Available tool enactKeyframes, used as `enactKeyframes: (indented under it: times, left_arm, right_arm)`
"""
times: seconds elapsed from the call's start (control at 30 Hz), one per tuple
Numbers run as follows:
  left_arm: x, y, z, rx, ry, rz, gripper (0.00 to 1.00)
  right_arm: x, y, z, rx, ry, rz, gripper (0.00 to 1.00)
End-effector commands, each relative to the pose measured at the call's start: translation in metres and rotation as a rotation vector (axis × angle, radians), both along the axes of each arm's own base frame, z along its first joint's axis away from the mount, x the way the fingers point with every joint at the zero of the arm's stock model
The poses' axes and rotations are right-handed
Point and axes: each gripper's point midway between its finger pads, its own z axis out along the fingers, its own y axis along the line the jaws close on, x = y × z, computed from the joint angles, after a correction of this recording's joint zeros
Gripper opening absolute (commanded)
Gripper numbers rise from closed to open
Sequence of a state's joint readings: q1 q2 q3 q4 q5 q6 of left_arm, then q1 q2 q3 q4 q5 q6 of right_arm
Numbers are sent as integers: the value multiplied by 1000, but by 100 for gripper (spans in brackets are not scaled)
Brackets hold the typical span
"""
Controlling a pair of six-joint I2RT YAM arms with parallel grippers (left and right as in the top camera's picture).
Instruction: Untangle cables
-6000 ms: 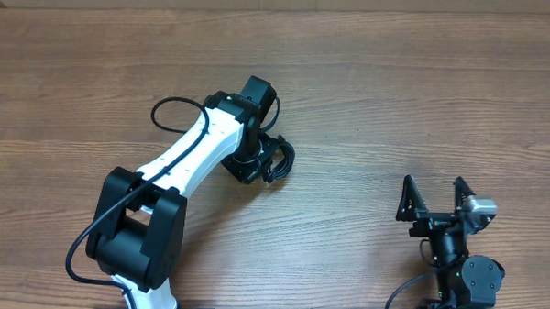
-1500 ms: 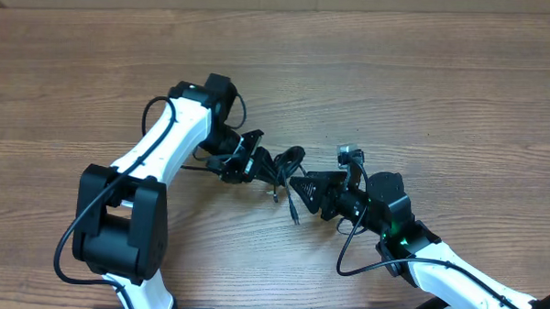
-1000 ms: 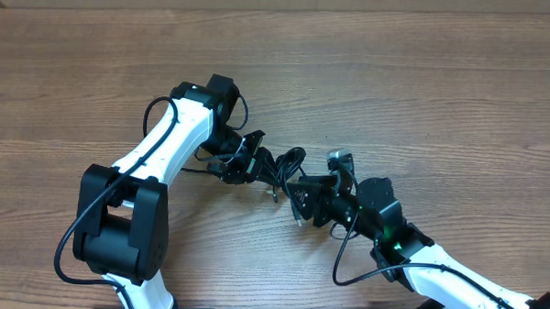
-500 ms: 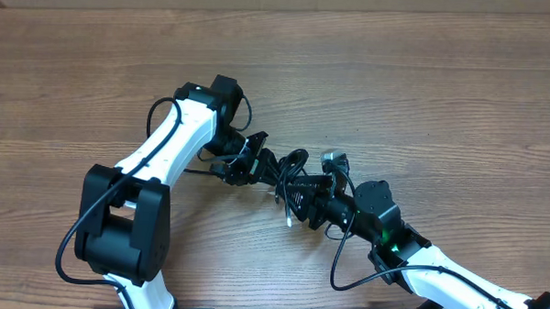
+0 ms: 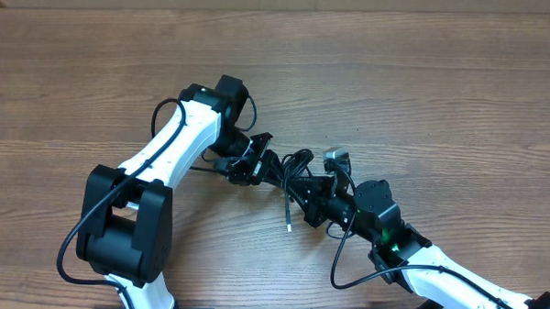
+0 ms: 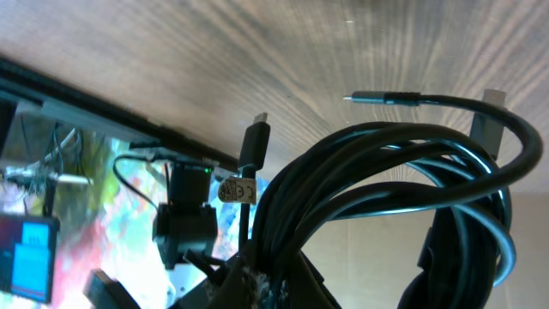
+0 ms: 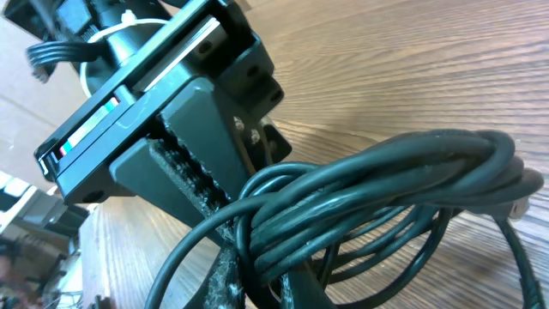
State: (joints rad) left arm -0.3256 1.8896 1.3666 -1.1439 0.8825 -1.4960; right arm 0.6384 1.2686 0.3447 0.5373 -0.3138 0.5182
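Observation:
The cables (image 5: 289,166) are a black coiled bundle lifted off the table between my two grippers. My left gripper (image 5: 259,165) is shut on the bundle's left side. My right gripper (image 5: 303,186) is shut on its right side. One thin end with a small plug (image 5: 288,221) hangs down toward the table. In the left wrist view the cables (image 6: 386,172) loop up from my left gripper (image 6: 283,287), with two plug ends (image 6: 255,142) sticking out. In the right wrist view the cables (image 7: 377,197) pass between the jaws of my right gripper (image 7: 287,279), close to the left gripper (image 7: 171,112).
The wooden table (image 5: 424,95) lies bare around the arms. The left arm's white link (image 5: 179,147) reaches in from the lower left. From the lower right comes the right arm (image 5: 409,255). The table's far edge (image 5: 280,10) runs along the top.
My right gripper has come left onto the bundle and shut on it. The left gripper, still shut on the cables, has shifted slightly right. The hanging plug end has swung a little.

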Motion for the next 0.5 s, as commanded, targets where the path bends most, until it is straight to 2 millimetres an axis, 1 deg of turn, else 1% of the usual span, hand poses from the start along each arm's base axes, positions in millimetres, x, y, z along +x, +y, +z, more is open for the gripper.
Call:
enactKeyframes:
  times: [0.0, 0.13, 0.2, 0.33, 0.4, 0.47]
  left_arm:
    - [16, 3, 9, -42, -160, -45, 4]
    - [42, 16, 8, -70, -309, -58, 4]
    - [57, 24, 6, -72, -410, -77, 4]
    - [78, 41, -2, -6, -543, -107, 4]
    - [84, 47, -7, 38, -565, -109, 4]
    - [87, 49, -8, 53, -579, -109, 4]
  right_arm:
    - [-6, 2, -5, -3, 37, 24, 4]
    - [-21, 5, -19, -24, 111, 88, 4]
    - [-30, 6, -25, -24, 167, 118, 4]
    - [-46, 12, -24, 23, 251, 193, 4]
    - [-54, 15, -22, 37, 265, 237, 4]
    - [-59, 17, -22, 42, 276, 262, 4]
